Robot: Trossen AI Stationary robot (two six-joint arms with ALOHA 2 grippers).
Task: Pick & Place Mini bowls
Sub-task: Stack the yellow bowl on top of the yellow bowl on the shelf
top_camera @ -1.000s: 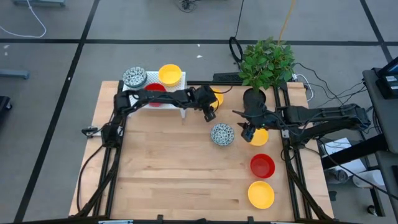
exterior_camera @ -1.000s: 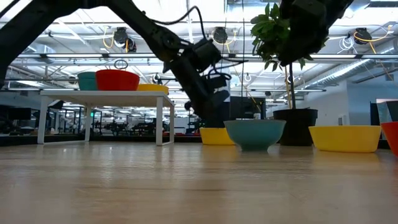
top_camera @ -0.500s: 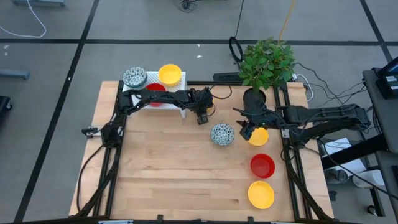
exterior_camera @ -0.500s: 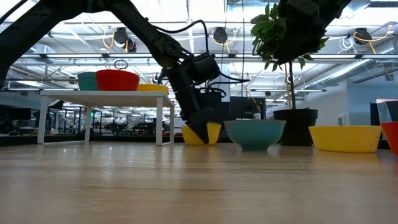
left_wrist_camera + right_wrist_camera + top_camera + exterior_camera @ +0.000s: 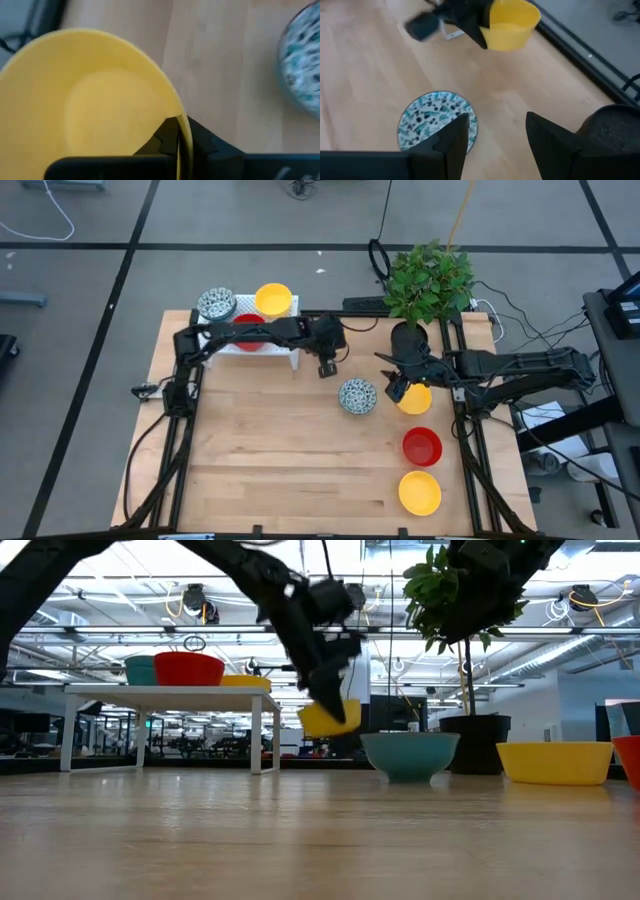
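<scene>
Seen from above, taking the light wooden table (image 5: 270, 470) as a clock face with six o'clock at the near edge, a glossy yellow mini bowl (image 5: 420, 492) sits at about five o'clock; just beyond it stands a glossy red mini bowl (image 5: 422, 446); at about three o'clock another yellow mini bowl (image 5: 417, 400) lies partly under the right gripper (image 5: 396, 392), whose fingers (image 5: 451, 142) stand wide apart with nothing between them; beside it, toward the centre, rests a white mini bowl with blue speckles (image 5: 357, 396).

At about twelve o'clock the left gripper (image 5: 322, 700) is clamped on the rim of a tilted yellow mini bowl (image 5: 331, 717), which hangs clear of the tabletop in the low view; the left wrist view shows two dark fingers pinching that rim.

At eleven o'clock the white perforated rectangular rack (image 5: 282, 340) carries a speckled bowl (image 5: 216, 304), a yellow bowl (image 5: 273, 299) and a red bowl (image 5: 250, 327) partly under the left arm; at one o'clock stands the black pot with a green leafy plant (image 5: 428, 280).
</scene>
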